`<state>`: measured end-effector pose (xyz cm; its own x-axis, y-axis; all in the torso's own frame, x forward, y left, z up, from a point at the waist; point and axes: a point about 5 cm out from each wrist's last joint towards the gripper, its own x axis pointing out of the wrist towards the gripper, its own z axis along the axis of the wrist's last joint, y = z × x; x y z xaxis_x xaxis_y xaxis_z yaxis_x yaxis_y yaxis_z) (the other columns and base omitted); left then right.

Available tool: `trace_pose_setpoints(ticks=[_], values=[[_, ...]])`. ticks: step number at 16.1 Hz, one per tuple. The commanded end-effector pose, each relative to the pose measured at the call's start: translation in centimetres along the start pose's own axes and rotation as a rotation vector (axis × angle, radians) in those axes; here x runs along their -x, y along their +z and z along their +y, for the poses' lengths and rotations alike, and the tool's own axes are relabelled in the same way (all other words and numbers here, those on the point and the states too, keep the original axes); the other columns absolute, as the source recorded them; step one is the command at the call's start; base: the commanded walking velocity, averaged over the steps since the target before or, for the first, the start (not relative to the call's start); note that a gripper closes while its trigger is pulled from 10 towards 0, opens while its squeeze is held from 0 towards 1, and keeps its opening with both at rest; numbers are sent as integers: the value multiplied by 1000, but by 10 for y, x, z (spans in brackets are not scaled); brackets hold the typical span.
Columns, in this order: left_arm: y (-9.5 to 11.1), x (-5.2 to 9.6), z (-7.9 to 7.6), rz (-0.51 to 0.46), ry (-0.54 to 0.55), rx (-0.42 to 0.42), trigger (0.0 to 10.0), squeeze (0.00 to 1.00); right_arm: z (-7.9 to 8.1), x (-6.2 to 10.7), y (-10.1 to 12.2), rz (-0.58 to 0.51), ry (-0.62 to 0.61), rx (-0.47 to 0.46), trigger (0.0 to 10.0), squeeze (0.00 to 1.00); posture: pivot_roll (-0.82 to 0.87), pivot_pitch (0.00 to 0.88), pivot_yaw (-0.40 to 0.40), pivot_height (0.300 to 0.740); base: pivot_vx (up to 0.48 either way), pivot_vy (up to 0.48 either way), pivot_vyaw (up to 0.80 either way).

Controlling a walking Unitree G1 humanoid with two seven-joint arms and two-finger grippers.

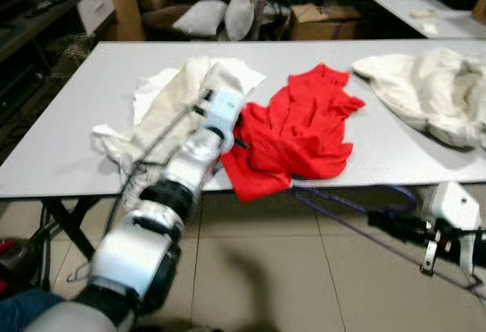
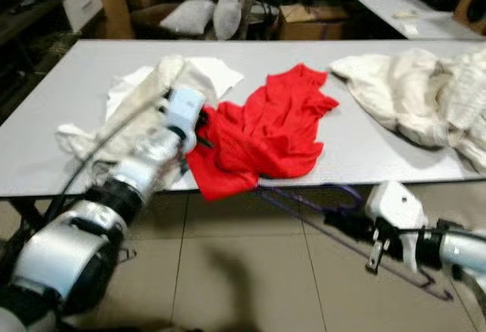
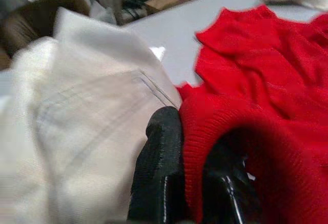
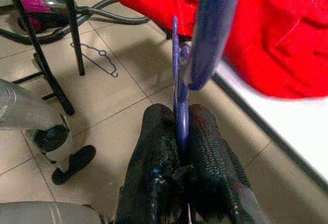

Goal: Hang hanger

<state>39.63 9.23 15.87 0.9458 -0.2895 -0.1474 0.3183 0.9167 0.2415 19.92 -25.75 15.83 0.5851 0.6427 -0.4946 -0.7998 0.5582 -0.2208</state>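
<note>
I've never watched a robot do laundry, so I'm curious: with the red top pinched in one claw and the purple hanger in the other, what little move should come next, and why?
Probably the right gripper should slide the purple hanger a bit further into the red top. The left gripper is shut on the top's edge at the table front, and the hanger's tip sits just at the overhanging fabric.
</note>
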Motion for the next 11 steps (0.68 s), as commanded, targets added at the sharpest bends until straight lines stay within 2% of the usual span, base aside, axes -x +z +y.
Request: trace_pose_setpoints(ticks=[1,2,3,4,5,7,9,10,11], values=[[10,-2,1,-32,7,5,10000,0,-1,3,5,2,-29,10,10000,0,-166,0,81,740,0,0,0],[13,-3,1,-43,-16,41,10000,592,-7,1,1,31,-147,11,10000,0,-171,0,94,740,0,0,0],[13,-3,1,-43,-16,41,10000,592,-7,1,1,31,-147,11,10000,0,-171,0,94,740,0,0,0],[17,-4,1,-64,-23,58,10000,1000,-12,2,1,39,-213,16,10000,0,-171,0,94,740,0,0,0],[33,-5,4,-142,-37,126,10000,1000,-17,2,6,15,-303,12,10000,0,-171,0,99,740,0,0,0],[51,-6,13,-219,-14,213,10000,1000,-9,4,11,-25,-275,6,10000,0,-165,0,96,740,0,0,0],[56,-6,18,-232,-2,229,10000,1000,-7,6,13,-46,-280,2,10000,0,-161,0,92,740,0,0,0],[54,-7,15,-210,-17,219,0,369,-6,5,13,-43,-311,-11,10000,0,-164,0,95,740,0,0,0],[54,-7,15,-210,-17,219,0,369,-6,5,13,-43,-311,-11,10000,0,-164,0,95,740,0,0,0]])
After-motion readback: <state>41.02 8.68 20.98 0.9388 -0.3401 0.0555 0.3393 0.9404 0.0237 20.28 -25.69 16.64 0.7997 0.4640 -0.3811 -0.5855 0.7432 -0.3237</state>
